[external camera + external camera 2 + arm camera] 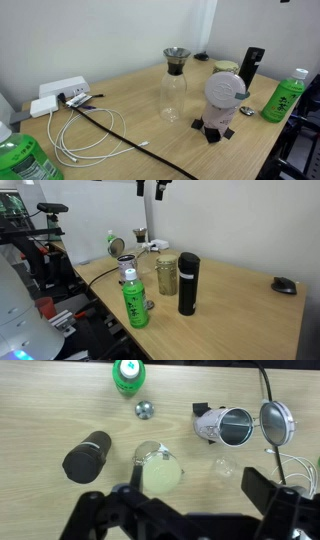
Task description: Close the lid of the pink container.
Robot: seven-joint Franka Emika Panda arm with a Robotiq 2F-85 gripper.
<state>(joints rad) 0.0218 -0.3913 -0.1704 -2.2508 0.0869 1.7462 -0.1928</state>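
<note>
The pink container (219, 113) stands upright among pieces of black tape near the table's front edge; it also shows in the other exterior view (126, 270). From the wrist view I look straight down into its open mouth (236, 426). The lid (277, 420) is swung open and stands up from the rim. In both exterior views the lid (224, 88) (116, 247) stands up above the rim. My gripper (195, 500) is open and empty, high above the table, offset from the container; its jaws show at the top of an exterior view (150, 190).
A glass carafe (175, 72) stands beside the container. A beige jar (158, 466), a black flask (87, 457) and a green bottle (128, 372) stand close by. A small metal disc (146, 408) lies on the table. A power strip (60, 90) and cables (90, 125) lie further off.
</note>
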